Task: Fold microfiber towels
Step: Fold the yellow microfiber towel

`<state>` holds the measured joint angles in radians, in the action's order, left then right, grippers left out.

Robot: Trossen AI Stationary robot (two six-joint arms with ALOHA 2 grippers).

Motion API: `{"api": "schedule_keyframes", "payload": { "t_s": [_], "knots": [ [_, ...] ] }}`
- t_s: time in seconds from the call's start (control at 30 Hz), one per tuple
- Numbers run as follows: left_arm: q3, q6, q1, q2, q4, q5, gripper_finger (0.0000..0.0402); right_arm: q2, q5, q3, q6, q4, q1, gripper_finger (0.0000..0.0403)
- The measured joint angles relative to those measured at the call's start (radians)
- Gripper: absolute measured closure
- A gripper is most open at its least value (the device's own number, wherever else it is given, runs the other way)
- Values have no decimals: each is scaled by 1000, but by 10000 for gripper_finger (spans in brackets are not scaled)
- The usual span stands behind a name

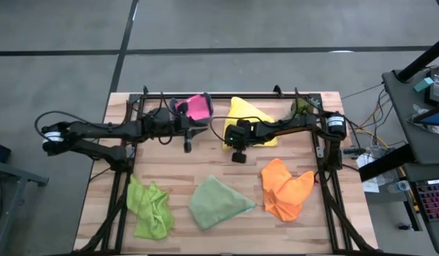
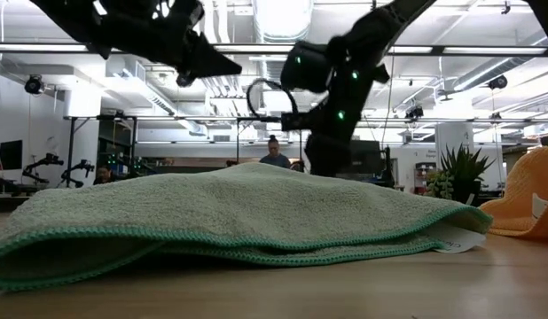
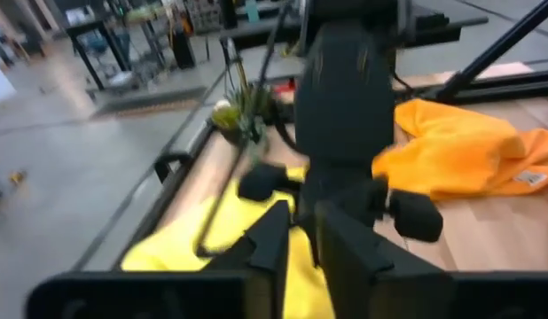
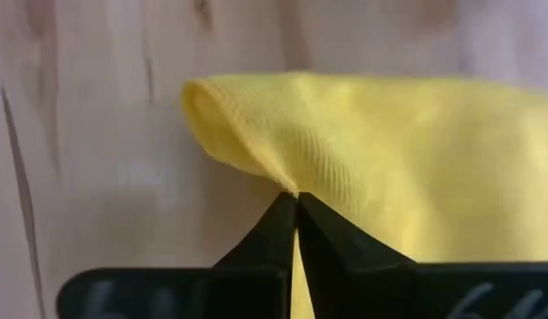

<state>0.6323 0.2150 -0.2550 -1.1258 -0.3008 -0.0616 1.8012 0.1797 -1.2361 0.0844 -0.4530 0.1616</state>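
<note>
- Lying on the wooden tabletop [image 1: 205,167] are five towels; along the near edge, from left to right, are the lime green towel [image 1: 150,208], the pale green towel [image 1: 216,203] and the orange towel [image 1: 285,188], each crumpled and apart from the others.
- At the far edge, the pink towel [image 1: 197,107] sits in a small dark-rimmed bin [image 1: 209,108], bulging over its rim.
- To the right of it the yellow towel [image 1: 249,117] lies spread on the wood, partly under the right arm.
- Near the far right corner a small green plant sprig [image 1: 302,106] stands by the frame.
- Reaching in from the left side, the left arm stretches across the far half, its left claw [image 1: 188,142] pointing almost sideways in front of the bin; its fingers [image 3: 278,235] stand a narrow gap apart, with nothing between them.
- Coming from the right side, the right arm lies over the yellow towel, with the right claw [image 4: 296,202] pressed together, pinching a raised fold at that towel's edge.
</note>
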Motion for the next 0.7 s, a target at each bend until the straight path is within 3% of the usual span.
{"api": "schedule_keyframes", "payload": {
  "t_s": [0.37,0.53,0.7],
  "knots": [
    [2,-105,8,-128,-5,0,234,-75,46,-121,23,33,0,394],
    [3,-157,10,-197,-29,0,224,-80,43,-172,45,52,0,394],
    [5,-241,9,-250,-86,67,224,-80,40,-206,62,48,0,394]
  ]
}}
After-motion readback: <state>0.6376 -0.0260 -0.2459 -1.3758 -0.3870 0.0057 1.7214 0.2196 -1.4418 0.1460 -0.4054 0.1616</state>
